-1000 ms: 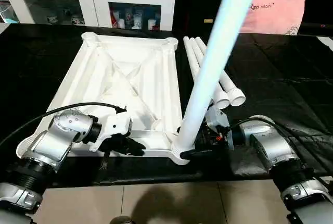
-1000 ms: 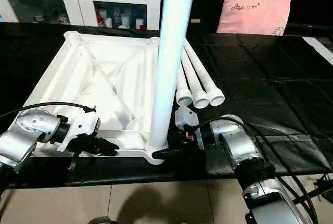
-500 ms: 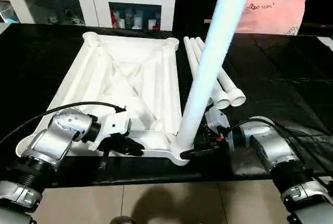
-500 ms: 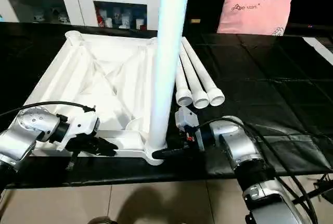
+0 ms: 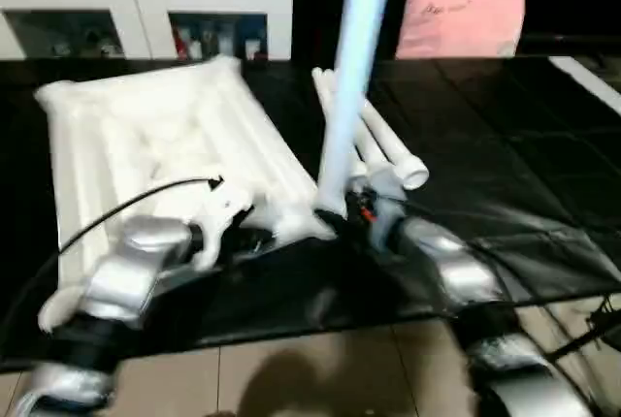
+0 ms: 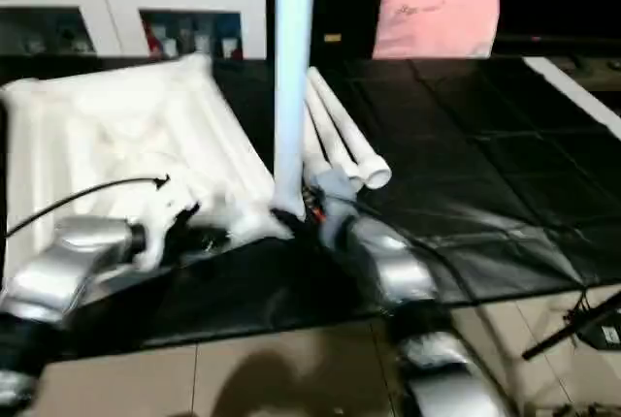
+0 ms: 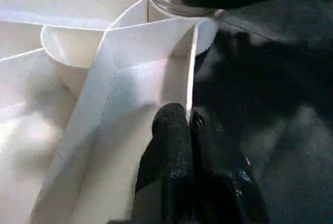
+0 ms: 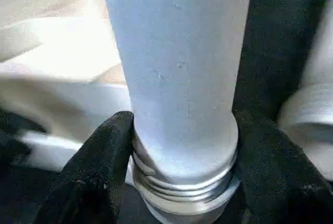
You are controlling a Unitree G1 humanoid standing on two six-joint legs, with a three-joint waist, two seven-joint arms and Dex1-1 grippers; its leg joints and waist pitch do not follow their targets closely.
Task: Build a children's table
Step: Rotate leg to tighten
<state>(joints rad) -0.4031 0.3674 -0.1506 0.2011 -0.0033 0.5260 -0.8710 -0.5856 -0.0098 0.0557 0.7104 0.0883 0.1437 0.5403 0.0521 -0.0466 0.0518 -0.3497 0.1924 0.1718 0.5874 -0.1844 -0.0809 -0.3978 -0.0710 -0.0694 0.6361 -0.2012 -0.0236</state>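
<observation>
Pink pillow (image 5: 464,17) carries writing, too blurred to read. Tabletop (image 5: 146,145) lies underside up on black table cover (image 5: 505,145), ribs visible. One leg (image 5: 347,78) stands upright in near corner socket; three loose legs (image 5: 383,150) lie side by side just beside tabletop.

Right wrist view: right gripper (image 8: 182,166) clamps upright leg at its ringed base, one finger each side.

Left wrist view: left gripper (image 7: 188,125) pinched closed on thin tabletop edge wall.

Cabinet (image 5: 146,10) behind, two glass doors.
</observation>
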